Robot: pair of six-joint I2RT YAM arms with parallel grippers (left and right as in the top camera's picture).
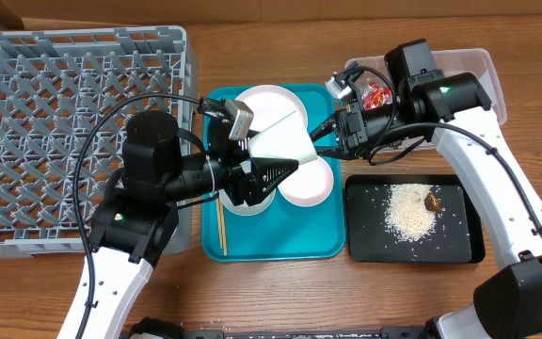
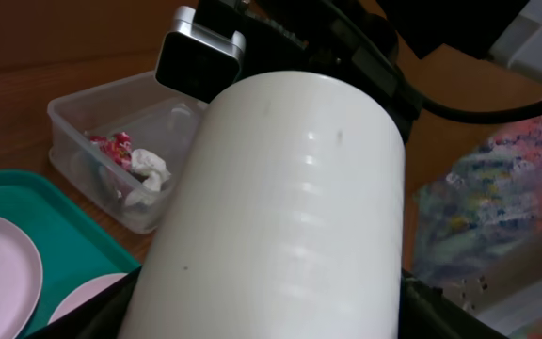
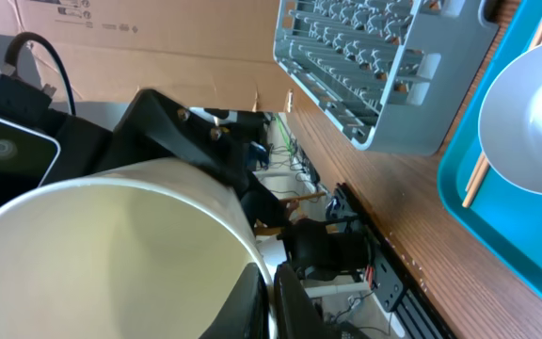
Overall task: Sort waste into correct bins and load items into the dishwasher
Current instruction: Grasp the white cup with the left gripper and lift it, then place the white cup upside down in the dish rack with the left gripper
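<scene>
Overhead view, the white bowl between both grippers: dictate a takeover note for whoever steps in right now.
Right gripper: shut on the rim of the white bowl, held over the teal tray.
Left gripper: jaws straddle the same bowl; grip unclear.
Done: red wrapper and tissue in the clear tub; rice and brown scrap in the black tray.
Left: no dish shows in the dish rack; plate, second bowl and chopsticks sit on the teal tray.

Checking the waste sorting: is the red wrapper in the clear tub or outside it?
In. The red wrapper lies inside the walls of the clear tub, next to the white tissue.
</scene>
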